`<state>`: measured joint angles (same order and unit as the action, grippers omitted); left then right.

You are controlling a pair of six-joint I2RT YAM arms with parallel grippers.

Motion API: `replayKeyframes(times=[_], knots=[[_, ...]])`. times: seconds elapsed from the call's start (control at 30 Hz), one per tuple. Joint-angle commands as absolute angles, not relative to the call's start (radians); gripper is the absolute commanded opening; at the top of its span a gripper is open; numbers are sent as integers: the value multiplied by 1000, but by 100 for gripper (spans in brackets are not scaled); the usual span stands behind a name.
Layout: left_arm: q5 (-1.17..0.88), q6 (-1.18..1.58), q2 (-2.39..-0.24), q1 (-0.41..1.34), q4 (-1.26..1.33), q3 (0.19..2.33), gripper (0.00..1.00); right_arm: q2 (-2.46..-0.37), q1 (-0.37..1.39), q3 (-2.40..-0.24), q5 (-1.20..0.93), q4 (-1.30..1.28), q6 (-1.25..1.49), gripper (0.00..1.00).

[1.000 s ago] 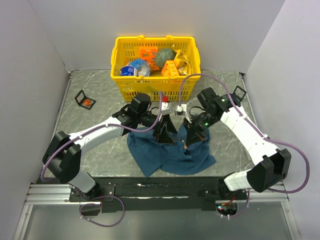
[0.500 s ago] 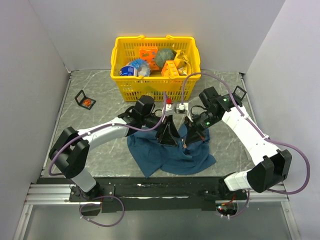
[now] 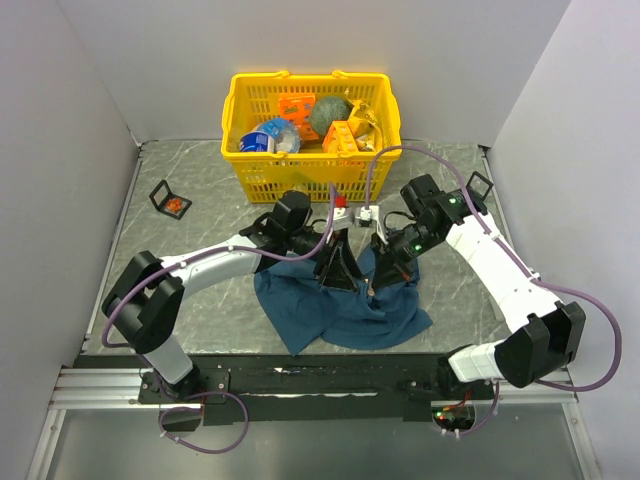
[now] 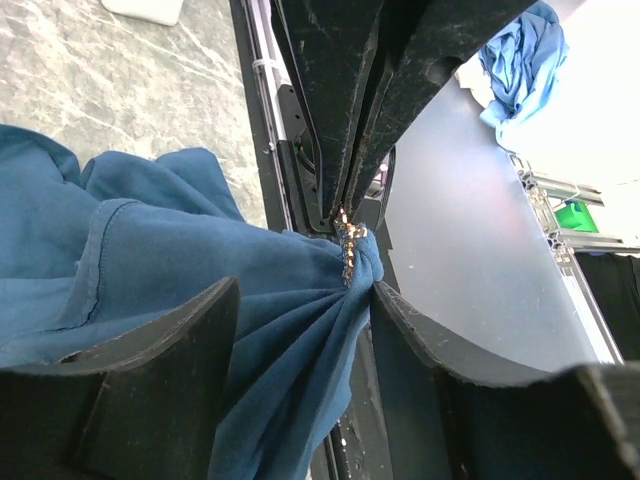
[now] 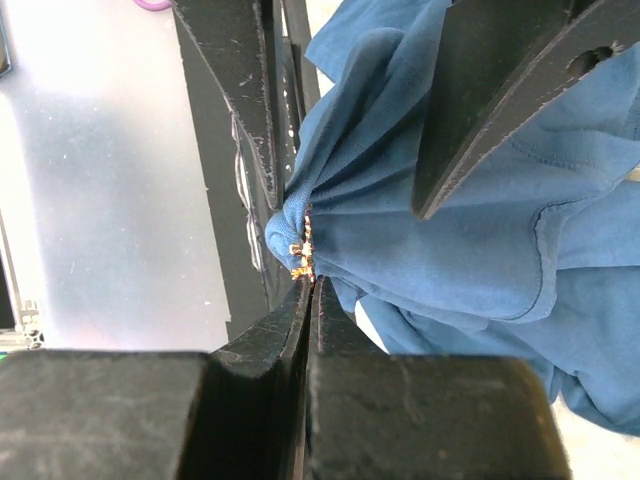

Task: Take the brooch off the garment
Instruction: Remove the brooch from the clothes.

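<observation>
**Right gripper** (image 5: 312,286): the jaws are pressed together with no gap showing, pinched on the brooch (image 5: 301,256) at the bunched peak of the garment (image 5: 450,260). The brooch is a tiny gold-orange beaded trinket. It sits right at the fingertips, touching them, on the outer edge of the peak. From that point the blue fabric fans away in tight pleats.

**Left gripper** (image 4: 305,292): the jaws stand apart, one on each side of the pleated fabric just below the peak. One finger (image 4: 440,350) touches the fold. The other lies against looser fabric, and whether it presses cannot be told. Nothing is clamped between them.

**Left wrist view:** the right gripper's fingers (image 4: 330,120) come down from the top of the picture and meet just above the brooch. The brooch lies between the left fingertips and just ahead of them, apart from both.

**Right wrist view:** the left gripper's fingers (image 5: 470,120) enter from above and straddle the pleats beside the peak.

**Top view:** the two grippers meet nearly tip to tip over the far part of the garment, just in front of a yellow basket (image 3: 240,110). The brooch shows as a small gold speck between the fingertips here. The garment lies crumpled on the grey table (image 3: 190,260), its far part drawn up toward the grippers.
</observation>
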<state>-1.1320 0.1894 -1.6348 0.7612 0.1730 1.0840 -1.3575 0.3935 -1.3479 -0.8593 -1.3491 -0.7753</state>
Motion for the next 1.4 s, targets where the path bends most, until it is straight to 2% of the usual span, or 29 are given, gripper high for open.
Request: replayKeyframes(times=[0.0,0.43,0.5,0.57,0.63,0.73,0.93,1.03,1.37], knots=[[-1170,192,-1643,787,199,1134,59,-1324,393,-1345,-910,-1377,-781,0],[-1137,106,-1663,837,60,1218,41,-1331,393,-1350,-911,-1368,-770,0],[-1132,95,-1666,842,43,1224,43,-1325,393,-1350,-910,-1367,-767,0],[-1129,91,-1666,847,38,1221,56,-1319,393,-1348,-907,-1364,-769,0],[-1129,94,-1664,847,44,1215,62,-1318,393,-1344,-902,-1361,-765,0],[-1129,100,-1664,848,46,1216,65,-1319,393,-1342,-903,-1358,-762,0],[-1126,124,-1674,856,75,1224,64,-1322,393,-1347,-910,-1362,-764,0],[-1114,133,-1664,856,97,1203,68,-1310,393,-1336,-910,-1355,-761,0],[-1169,167,-1663,854,138,1201,72,-1285,364,-1305,-1014,-1381,-830,0]])
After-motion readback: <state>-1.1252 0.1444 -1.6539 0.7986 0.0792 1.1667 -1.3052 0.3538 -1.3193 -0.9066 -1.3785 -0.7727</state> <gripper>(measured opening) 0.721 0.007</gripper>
